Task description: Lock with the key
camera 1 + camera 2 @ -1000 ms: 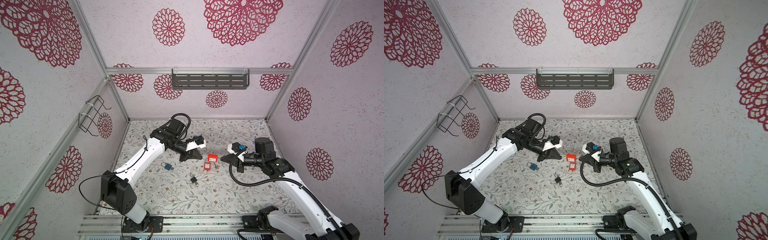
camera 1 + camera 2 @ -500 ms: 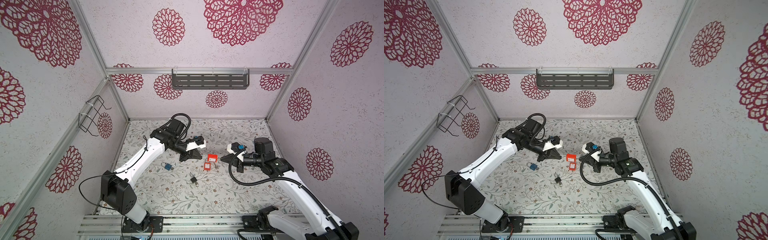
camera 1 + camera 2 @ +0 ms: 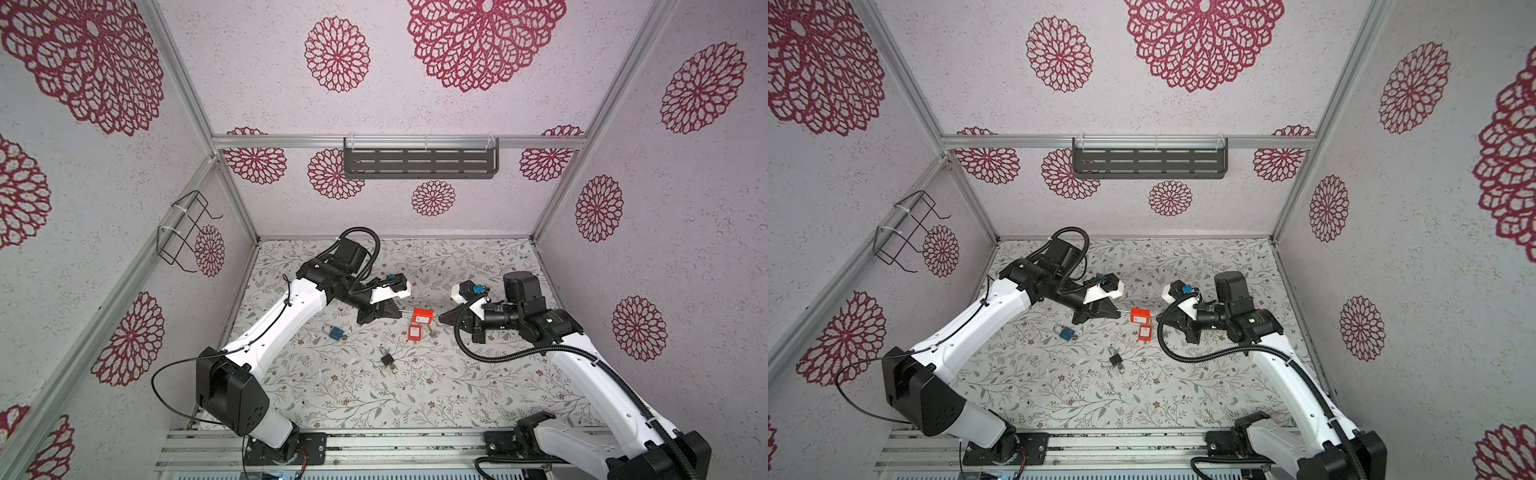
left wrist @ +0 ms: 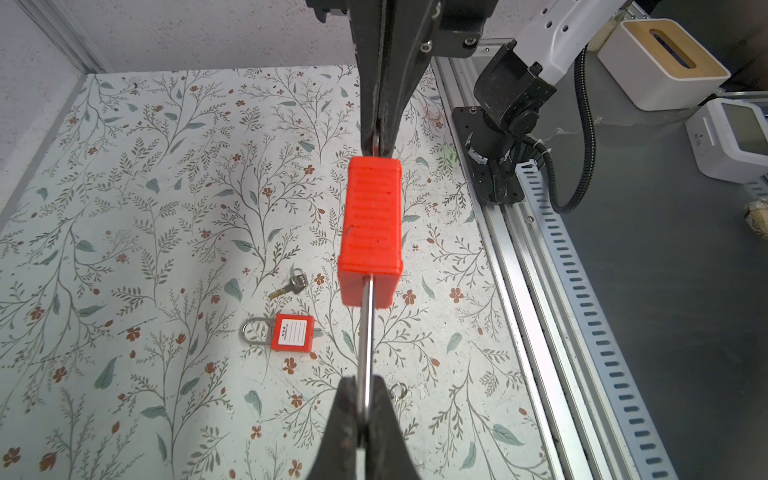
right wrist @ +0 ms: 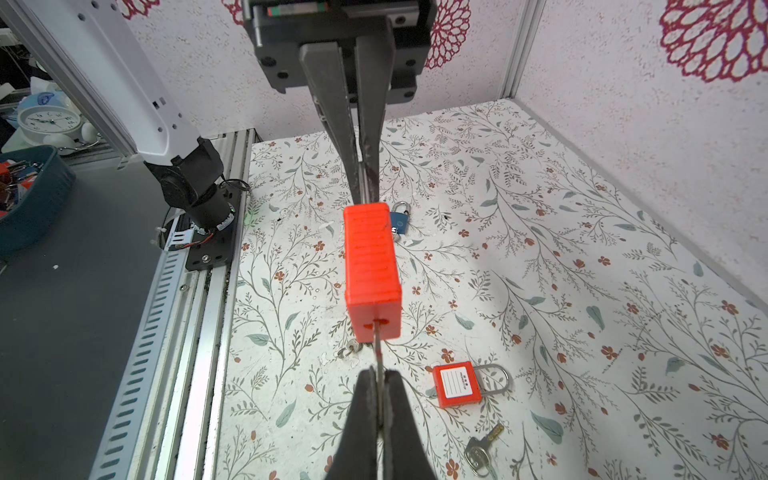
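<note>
A red padlock [image 3: 423,316] [image 3: 1140,315] hangs in the air above the middle of the floral table, between both arms. My left gripper [image 3: 401,314] [image 4: 365,382] is shut on its silver shackle [image 4: 365,340]. From the opposite side, my right gripper [image 3: 441,318] [image 5: 378,374] is shut on the key [image 5: 377,353], whose blade sits in the keyhole at the padlock's bottom face [image 5: 376,324]. In the left wrist view the right gripper's fingers [image 4: 380,141] meet the far end of the padlock [image 4: 372,232]. The key's head is hidden between the fingers.
On the table lie a smaller red padlock [image 3: 415,332] [image 5: 457,384] with a loose key [image 5: 482,446] beside it, a blue padlock [image 3: 336,332] to the left, and a black padlock [image 3: 387,360] nearer the front. A key ring [image 4: 398,390] lies under the held padlock.
</note>
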